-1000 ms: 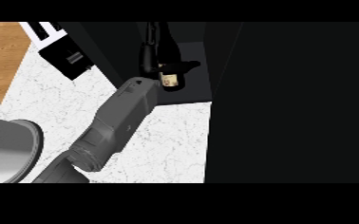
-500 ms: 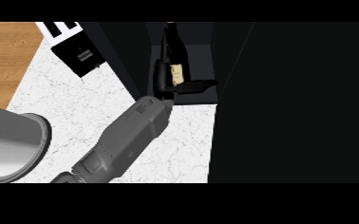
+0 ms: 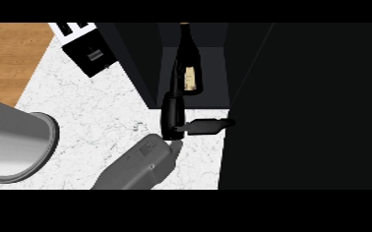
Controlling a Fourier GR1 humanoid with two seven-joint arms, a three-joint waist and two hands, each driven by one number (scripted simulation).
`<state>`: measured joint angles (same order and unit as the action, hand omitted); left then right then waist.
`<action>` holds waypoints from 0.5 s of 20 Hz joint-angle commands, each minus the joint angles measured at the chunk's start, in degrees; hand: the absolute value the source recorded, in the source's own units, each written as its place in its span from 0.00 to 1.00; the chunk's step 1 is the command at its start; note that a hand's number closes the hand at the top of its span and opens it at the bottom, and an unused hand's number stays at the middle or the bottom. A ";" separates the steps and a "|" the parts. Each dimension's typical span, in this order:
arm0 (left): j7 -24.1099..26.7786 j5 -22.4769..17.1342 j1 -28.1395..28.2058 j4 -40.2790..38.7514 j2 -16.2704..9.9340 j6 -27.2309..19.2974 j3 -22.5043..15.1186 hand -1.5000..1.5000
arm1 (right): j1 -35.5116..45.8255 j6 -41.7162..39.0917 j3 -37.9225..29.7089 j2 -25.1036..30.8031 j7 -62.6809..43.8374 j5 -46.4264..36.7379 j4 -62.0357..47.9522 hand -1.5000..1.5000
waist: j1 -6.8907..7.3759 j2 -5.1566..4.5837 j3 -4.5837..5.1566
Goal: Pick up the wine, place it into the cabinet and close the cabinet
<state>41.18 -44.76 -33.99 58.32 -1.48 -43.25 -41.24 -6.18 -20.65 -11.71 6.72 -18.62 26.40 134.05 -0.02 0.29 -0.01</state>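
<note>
Dark glass of the wine [image 3: 187, 66] stood inside the black cabinet [image 3: 138, 64] opening, while the left hand [image 3: 173, 120] sat just below the bottle's base with its thumb out to the side; whether it gripped the bottle could not be determined. A likely risk was tipping the bottle on withdrawal, should a finger catch its base. The right hand was not visible.

Bright counter [image 3: 94, 108]; cabinet interior [image 3: 210, 64] dark
</note>
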 commanded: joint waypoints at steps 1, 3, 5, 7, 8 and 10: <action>-2.30 2.91 8.90 14.82 -2.34 -4.44 -4.78 0.00 | -2.28 -1.77 -3.06 0.01 2.93 -0.04 0.18 0.00 | 0.63 0.16 -0.04; -2.67 4.20 11.69 19.15 -5.98 -2.41 -4.68 0.00 | -2.42 2.15 0.14 -1.69 -0.78 -2.23 5.08 0.00 | 0.35 0.02 0.00; -2.84 5.80 15.94 23.48 -6.81 -3.19 -6.48 0.00 | -4.99 -1.56 -3.53 0.75 0.32 2.68 4.21 0.00 | 0.06 0.00 -0.02; -4.44 7.15 20.05 29.96 -9.86 -4.42 -8.61 0.00 | -2.24 0.61 -1.75 -0.22 0.13 -0.02 4.11 0.00 | 0.36 0.00 -0.01; -2.82 8.32 23.18 30.97 -10.90 -5.11 -9.52 0.00 | 0.50 1.12 -3.44 2.75 -2.23 2.23 3.05 0.00 | 0.49 -0.03 0.00; -3.76 10.10 24.96 32.70 -11.73 -4.47 -9.26 1.00 | -0.29 2.81 -3.04 1.85 -3.63 1.82 4.64 0.00 | 0.12 -0.12 0.01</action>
<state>37.66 -37.31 -15.01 84.49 -9.75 -46.86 -49.10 -6.20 -19.70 -13.37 7.70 -18.99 26.37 134.21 0.24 0.25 -0.01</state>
